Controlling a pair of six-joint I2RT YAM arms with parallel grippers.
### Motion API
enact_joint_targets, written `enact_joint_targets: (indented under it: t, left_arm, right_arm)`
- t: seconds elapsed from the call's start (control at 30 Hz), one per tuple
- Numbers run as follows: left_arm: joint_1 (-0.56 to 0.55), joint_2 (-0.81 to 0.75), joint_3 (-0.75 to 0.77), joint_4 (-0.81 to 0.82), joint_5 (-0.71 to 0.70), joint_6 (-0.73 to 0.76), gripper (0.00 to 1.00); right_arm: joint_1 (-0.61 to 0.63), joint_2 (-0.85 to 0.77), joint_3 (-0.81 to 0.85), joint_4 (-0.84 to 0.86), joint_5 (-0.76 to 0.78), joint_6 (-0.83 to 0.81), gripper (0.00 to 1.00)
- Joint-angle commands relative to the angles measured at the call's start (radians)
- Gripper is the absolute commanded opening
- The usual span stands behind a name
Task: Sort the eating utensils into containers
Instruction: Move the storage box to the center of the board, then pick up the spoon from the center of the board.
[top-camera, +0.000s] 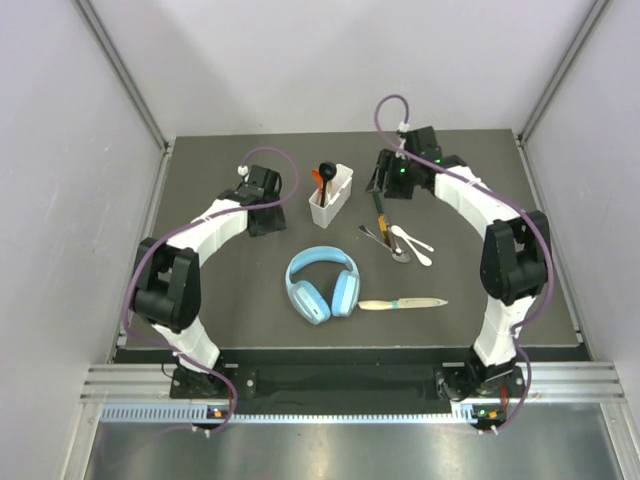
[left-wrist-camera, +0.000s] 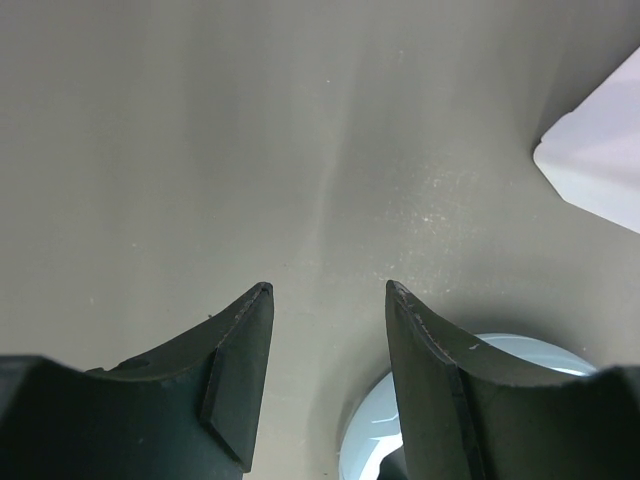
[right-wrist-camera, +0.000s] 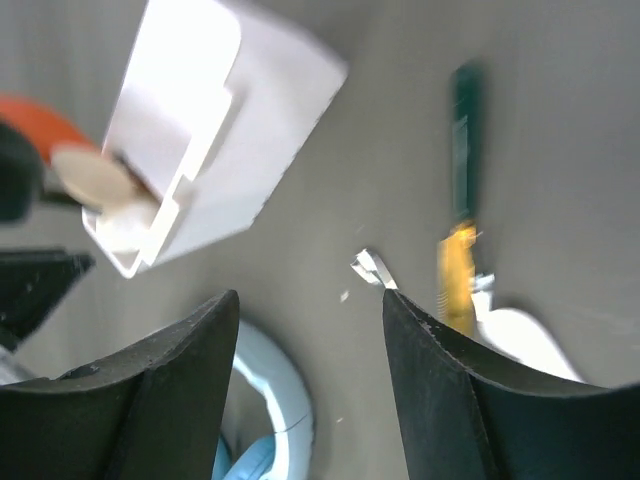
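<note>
A white caddy (top-camera: 334, 200) stands at the table's middle back, holding a black scoop spoon (top-camera: 326, 170) and an orange-red spoon (top-camera: 317, 179). To its right, on the table, lie a green-and-yellow-handled utensil (top-camera: 381, 213), a metal spoon (top-camera: 386, 244) and white plastic spoons (top-camera: 413, 240). A wooden-handled knife (top-camera: 402, 303) lies nearer the front. My right gripper (top-camera: 384, 186) hovers open and empty between the caddy (right-wrist-camera: 215, 140) and the green-and-yellow utensil (right-wrist-camera: 461, 190). Left of the caddy, my left gripper (top-camera: 266, 220) is open over bare table, nothing between its fingers (left-wrist-camera: 240, 340).
Light-blue headphones (top-camera: 322, 283) lie in the middle of the table, in front of the caddy, and show low in both wrist views. A corner of the caddy (left-wrist-camera: 600, 150) sits at the upper right of the left wrist view. Grey walls enclose the table.
</note>
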Motion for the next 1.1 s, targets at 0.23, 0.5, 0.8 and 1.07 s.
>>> enact_joint_targets:
  t: [0.23,0.5,0.8,1.07]
  left_arm:
    - [0.038,0.023,0.046,0.006,0.000,-0.009,0.54]
    - [0.039,0.056,0.066,0.012,0.028,-0.008,0.54]
    - [0.039,0.066,0.066,0.011,0.040,-0.006,0.54]
    - [0.039,0.069,0.072,0.003,0.046,-0.005,0.54]
  right_arm:
    - [-0.098,-0.011,0.106,-0.243,0.140,-0.136,0.59]
    - [-0.098,-0.010,0.041,-0.349,0.228,-0.233,0.59]
    - [-0.097,-0.027,-0.103,-0.320,0.268,-0.306,0.59]
    - [-0.092,0.028,-0.126,-0.302,0.265,-0.310,0.58]
